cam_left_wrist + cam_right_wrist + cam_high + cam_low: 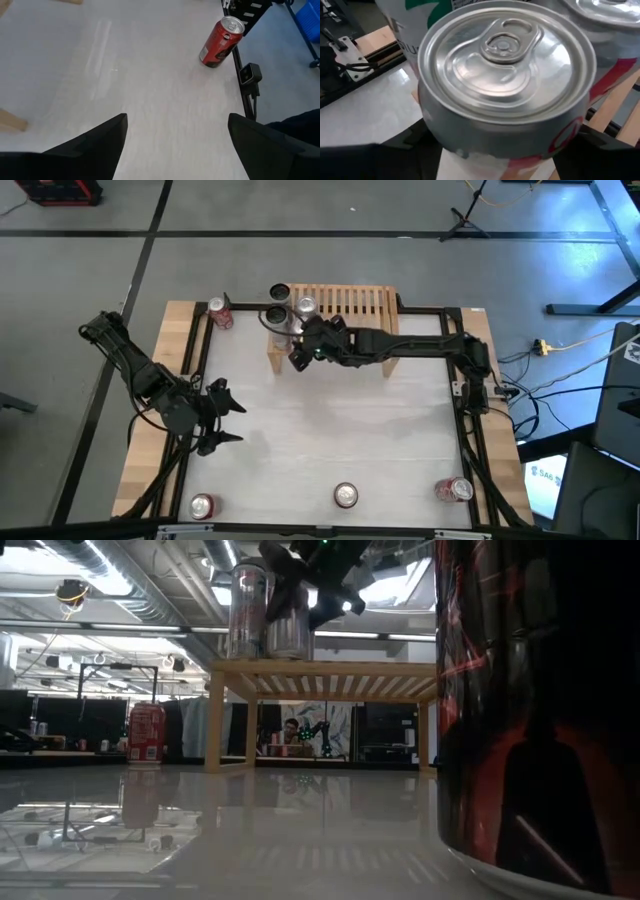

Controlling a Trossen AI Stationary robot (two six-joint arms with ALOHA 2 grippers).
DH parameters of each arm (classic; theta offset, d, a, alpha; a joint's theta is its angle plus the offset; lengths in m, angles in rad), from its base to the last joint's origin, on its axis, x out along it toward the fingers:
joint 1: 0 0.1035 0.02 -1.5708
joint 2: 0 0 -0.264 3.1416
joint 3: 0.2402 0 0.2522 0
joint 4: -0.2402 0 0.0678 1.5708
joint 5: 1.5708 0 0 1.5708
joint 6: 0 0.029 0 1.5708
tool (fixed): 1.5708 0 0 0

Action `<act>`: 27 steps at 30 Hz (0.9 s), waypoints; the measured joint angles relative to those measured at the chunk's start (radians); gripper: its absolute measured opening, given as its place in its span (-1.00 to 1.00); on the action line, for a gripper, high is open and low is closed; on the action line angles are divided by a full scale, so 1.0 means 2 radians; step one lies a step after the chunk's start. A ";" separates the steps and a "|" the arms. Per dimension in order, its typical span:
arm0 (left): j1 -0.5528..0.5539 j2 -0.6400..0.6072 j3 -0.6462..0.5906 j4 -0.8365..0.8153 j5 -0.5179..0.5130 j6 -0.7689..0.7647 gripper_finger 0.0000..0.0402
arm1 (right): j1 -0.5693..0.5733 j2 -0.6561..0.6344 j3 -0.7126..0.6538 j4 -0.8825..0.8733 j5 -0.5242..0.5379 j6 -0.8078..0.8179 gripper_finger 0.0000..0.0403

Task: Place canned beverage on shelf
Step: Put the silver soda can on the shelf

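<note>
The pale wooden shelf stands at the table's far middle; it also shows in the low view. My right gripper is at the shelf's near left corner, opening around a silver can. That can stands on the slats in the low view. Other cans stand on the shelf behind it. My left gripper is open and empty over the table's left part, its fingers wide apart. My right gripper is letting go of the silver can's side wall between its two fingers, a little below the top rim. The fingers come in at a slant, more sideways than down. The can is upright, its bottom on the shelf's slats, as far as the low view shows.
A red can stands at the table's far left beside the shelf. Three cans stand along the near edge; one fills the low view's right. A black frame rail runs along the table's right side.
</note>
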 joint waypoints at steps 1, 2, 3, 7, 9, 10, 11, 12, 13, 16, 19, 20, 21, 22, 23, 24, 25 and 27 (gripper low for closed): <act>0.000 0.000 0.000 0.000 0.000 0.000 0.67 | 0.000 0.001 0.000 0.000 0.000 0.000 0.42; 0.000 0.000 0.000 0.000 0.000 0.000 0.67 | 0.000 0.002 0.000 -0.001 0.000 0.000 0.50; 0.000 0.000 0.000 0.000 0.000 0.000 0.67 | 0.000 0.002 0.000 -0.001 0.000 -0.002 0.60; 0.000 0.000 0.000 0.000 0.000 -0.001 0.67 | 0.000 0.001 0.000 0.002 0.013 -0.009 0.89; 0.000 0.000 0.000 0.000 0.000 -0.001 0.67 | 0.000 0.001 0.003 -0.002 0.017 -0.010 0.94; 0.000 0.000 0.000 0.000 0.000 -0.001 0.67 | 0.000 0.001 0.005 -0.004 0.016 -0.012 0.95; 0.000 0.000 0.000 0.000 0.000 -0.001 0.67 | 0.000 0.001 0.009 -0.004 0.016 -0.013 0.94; 0.000 0.000 0.000 0.000 0.000 -0.001 0.67 | 0.000 0.001 0.013 -0.003 0.017 -0.017 0.92; 0.000 0.000 0.000 0.000 0.000 -0.001 0.67 | 0.001 0.001 0.016 -0.002 0.017 -0.022 0.91; 0.000 0.000 0.000 0.000 0.000 -0.001 0.67 | 0.001 0.001 0.020 -0.002 0.017 -0.026 0.85; 0.000 0.000 0.000 0.000 0.000 -0.001 0.67 | 0.001 0.001 0.026 -0.009 0.017 -0.032 0.80; 0.000 0.000 0.000 0.000 0.000 -0.001 0.67 | 0.001 0.001 0.028 -0.011 0.017 -0.034 0.79; 0.000 0.000 0.000 0.000 0.000 -0.001 0.67 | 0.001 0.001 0.031 -0.012 0.017 -0.036 0.78; 0.000 0.000 0.000 0.000 0.000 -0.001 0.67 | 0.001 0.001 0.034 -0.013 0.017 -0.038 0.77; 0.000 0.000 0.000 0.000 0.000 -0.001 0.67 | 0.001 0.001 0.037 -0.014 0.017 -0.041 0.76; 0.000 0.000 0.000 0.000 0.000 -0.001 0.67 | 0.001 0.001 0.041 -0.016 0.017 -0.045 0.76; 0.000 0.000 0.000 0.000 0.000 0.000 0.67 | 0.001 0.001 0.045 -0.020 0.017 -0.050 0.75; 0.000 0.000 0.000 0.000 0.000 0.000 0.67 | 0.001 0.001 0.059 -0.028 0.017 -0.055 0.75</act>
